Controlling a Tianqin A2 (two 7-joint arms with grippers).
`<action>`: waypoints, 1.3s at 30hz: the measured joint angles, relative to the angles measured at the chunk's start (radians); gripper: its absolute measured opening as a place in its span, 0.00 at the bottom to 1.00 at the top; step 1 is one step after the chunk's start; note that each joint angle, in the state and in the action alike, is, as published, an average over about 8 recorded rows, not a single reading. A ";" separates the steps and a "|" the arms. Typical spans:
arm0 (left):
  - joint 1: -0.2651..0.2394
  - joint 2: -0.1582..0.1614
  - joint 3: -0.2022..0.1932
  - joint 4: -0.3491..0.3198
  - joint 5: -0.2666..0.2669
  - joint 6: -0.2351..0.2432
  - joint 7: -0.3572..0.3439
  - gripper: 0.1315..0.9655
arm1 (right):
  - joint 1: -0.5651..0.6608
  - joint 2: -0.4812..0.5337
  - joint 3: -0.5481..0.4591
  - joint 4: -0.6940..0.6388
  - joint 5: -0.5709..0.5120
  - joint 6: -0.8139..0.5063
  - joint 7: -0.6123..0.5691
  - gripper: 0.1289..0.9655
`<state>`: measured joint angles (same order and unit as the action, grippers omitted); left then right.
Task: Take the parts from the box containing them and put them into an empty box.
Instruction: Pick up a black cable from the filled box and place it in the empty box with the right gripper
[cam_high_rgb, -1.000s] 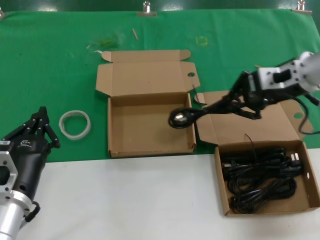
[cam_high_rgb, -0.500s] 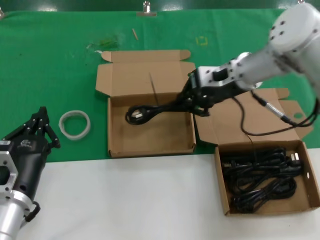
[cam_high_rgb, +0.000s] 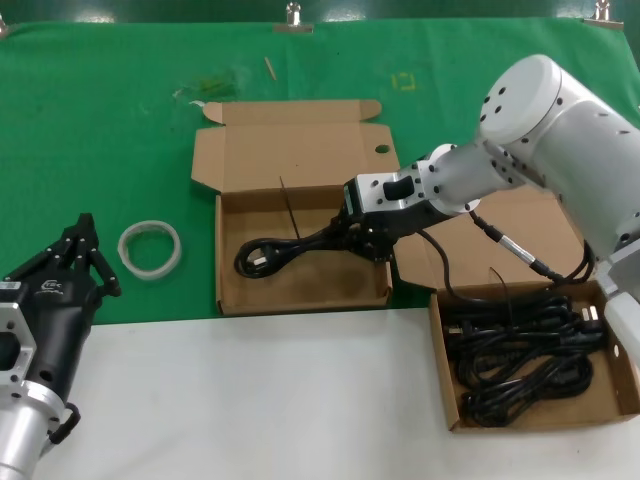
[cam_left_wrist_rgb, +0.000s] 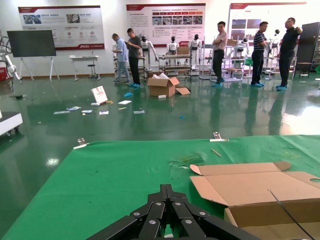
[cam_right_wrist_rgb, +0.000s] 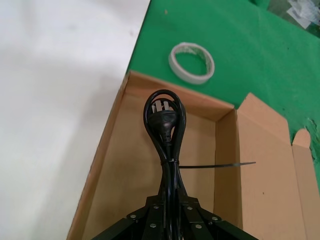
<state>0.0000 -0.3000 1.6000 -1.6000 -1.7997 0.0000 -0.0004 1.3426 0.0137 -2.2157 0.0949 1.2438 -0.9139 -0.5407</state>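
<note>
The right gripper (cam_high_rgb: 362, 232) is reaching over the empty box (cam_high_rgb: 300, 292), right at the box's right wall, and its fingers are clamped on one bundled power cord (cam_high_rgb: 290, 247). The cord sticks out from the gripper toward the robot's left, over the box floor, with the plug end (cam_high_rgb: 252, 262) near the left wall. Can't tell whether the plug is touching the cardboard or just above it. In the right wrist view the same cord (cam_right_wrist_rgb: 165, 130) runs straight out from between the fingers, looped around its plug, with a thin black cable tie (cam_right_wrist_rgb: 220, 165) poking sideways off the bundle.

The rest of the cords (cam_high_rgb: 520, 360) are piled up in the box containing them (cam_high_rgb: 445, 385), which sits on the white surface at the robot's right, lid flap open behind it.

A white ring (cam_high_rgb: 150, 248) lies on the green mat (cam_high_rgb: 100, 120) just left of the empty box, not touching it.

The left gripper (cam_high_rgb: 75, 262) is parked at the left, well away from both boxes, fingers pressed together and holding nothing.
</note>
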 joint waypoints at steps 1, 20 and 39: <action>0.000 0.000 0.000 0.000 0.000 0.000 0.000 0.01 | -0.002 -0.003 0.000 -0.006 0.001 0.012 -0.007 0.05; 0.000 0.000 0.000 0.000 0.000 0.000 0.000 0.01 | -0.026 -0.014 -0.008 -0.042 0.050 0.148 -0.079 0.05; 0.000 0.000 0.000 0.000 0.000 0.000 0.000 0.01 | -0.031 -0.014 0.001 -0.050 0.081 0.132 -0.118 0.05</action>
<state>0.0000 -0.3000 1.6000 -1.6000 -1.7997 0.0000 -0.0004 1.3112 0.0001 -2.2152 0.0447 1.3247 -0.7820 -0.6583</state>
